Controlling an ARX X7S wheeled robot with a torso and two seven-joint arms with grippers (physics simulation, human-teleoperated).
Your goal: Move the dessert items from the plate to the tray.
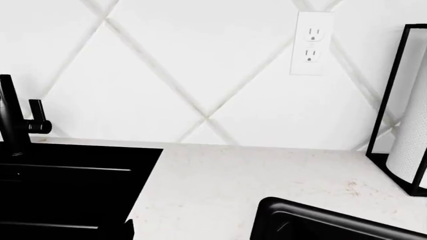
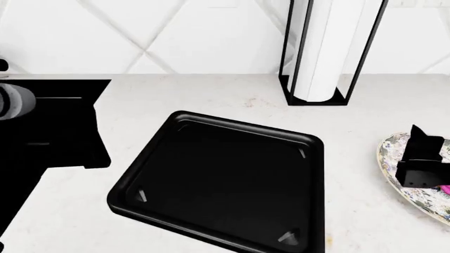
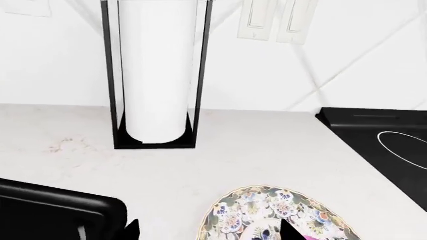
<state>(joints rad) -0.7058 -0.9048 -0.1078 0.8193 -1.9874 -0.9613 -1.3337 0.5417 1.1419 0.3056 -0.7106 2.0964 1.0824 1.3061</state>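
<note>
The black tray (image 2: 225, 179) lies empty in the middle of the counter; its corner shows in the left wrist view (image 1: 320, 222) and in the right wrist view (image 3: 47, 210). The floral plate (image 2: 391, 158) sits at the right edge and also shows in the right wrist view (image 3: 250, 210). My right gripper (image 2: 422, 163) hangs open just above the plate (image 3: 208, 232). A sliver of the pink donut (image 2: 444, 188) shows beside it, and again in the right wrist view (image 3: 301, 237). The cupcake is out of view. My left gripper (image 1: 200, 232) is over the counter between sink and tray, apparently open and empty.
A black sink basin (image 2: 49, 132) with a black faucet (image 1: 13, 120) lies left of the tray. A paper towel holder (image 2: 327, 52) stands at the back wall. A black stovetop (image 3: 380, 140) lies beyond the plate. An outlet (image 1: 311, 42) is on the tiled wall.
</note>
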